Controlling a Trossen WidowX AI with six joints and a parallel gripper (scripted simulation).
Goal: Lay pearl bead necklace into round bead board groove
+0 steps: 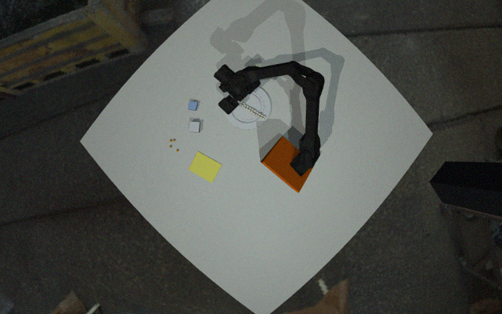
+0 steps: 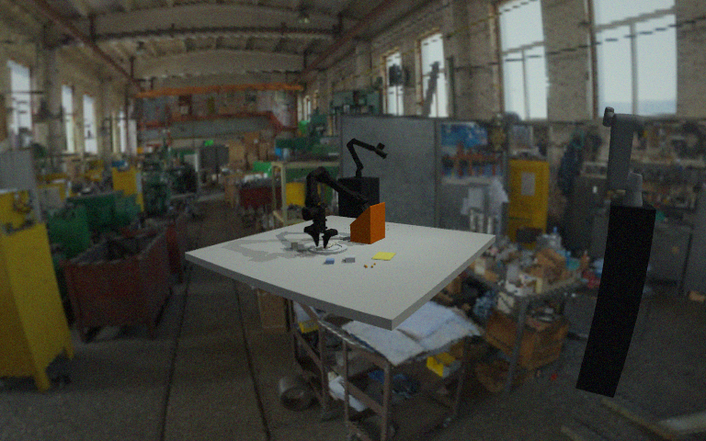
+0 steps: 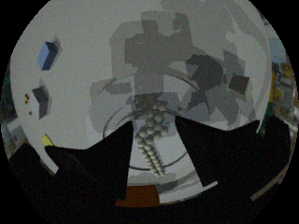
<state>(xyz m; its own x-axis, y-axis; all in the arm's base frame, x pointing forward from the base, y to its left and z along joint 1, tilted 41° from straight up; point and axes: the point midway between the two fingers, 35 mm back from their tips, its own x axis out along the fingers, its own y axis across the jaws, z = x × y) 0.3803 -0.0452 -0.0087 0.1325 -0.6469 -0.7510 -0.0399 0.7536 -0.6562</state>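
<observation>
The pearl bead necklace (image 1: 253,110) (image 3: 147,149) lies bunched in a narrow double strand on the round bead board (image 1: 246,125) (image 3: 174,149) (image 2: 340,249). It runs from near the board's middle toward the orange block's side, across the ring rather than along it. My gripper (image 3: 154,122) (image 2: 321,245) is partly open, pointing down low over the board. In the wrist view the strand shows in the gap between the fingertips and beyond them, with neither finger closed on it. In the top view the arm hides the fingertips and part of the board.
A blue block (image 1: 192,105) (image 3: 47,56), a pale grey block (image 1: 194,126) (image 3: 39,102), a yellow sheet (image 1: 205,166) (image 2: 383,256) and several orange beads (image 1: 170,140) are beside the board. A tall orange block (image 1: 277,159) (image 2: 374,223) stands by the arm's base. A small block (image 2: 294,245) (image 3: 239,84) sits behind.
</observation>
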